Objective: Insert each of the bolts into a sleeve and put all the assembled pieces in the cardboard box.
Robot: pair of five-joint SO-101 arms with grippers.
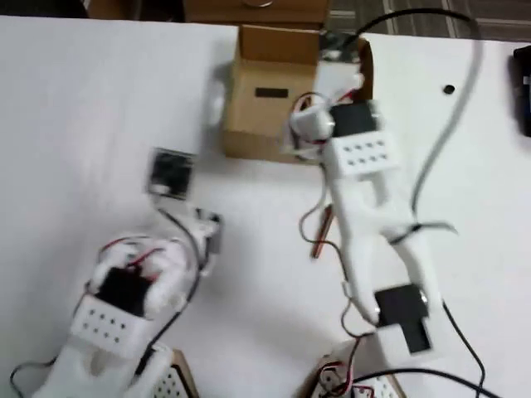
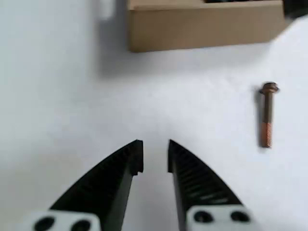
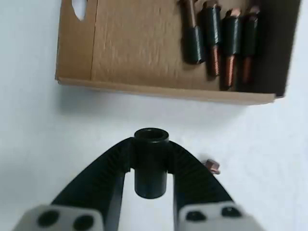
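- My right hand is pinching a black sleeve between both fingertips. The sleeve's open bore faces my wrist camera.
- That hand hangs just short of the cardboard box, on its near side. The box stands at the far edge of the tabletop, about midway along it.
- Four assembled pieces lie side by side in the box, packed against one side wall. Brown floor runs from them to the opposite wall.
- For writing, a dark strip shows on the box floor from above, too blurred to read. An oval cutout sits in the box's side.
- My left hand is spread a little with nothing between its fingers. It sits toward the near left corner and points at the box.
- One loose bolt lies flat near the middle of the tabletop, head toward the box. It is well apart from my left hand and close beside my right arm.
- White tabletop runs from my left hand to the box wall, and a broad stretch reaches the left edge.
- Toward the right edge a black cable loops across. A small dark thing lies near the far right corner.
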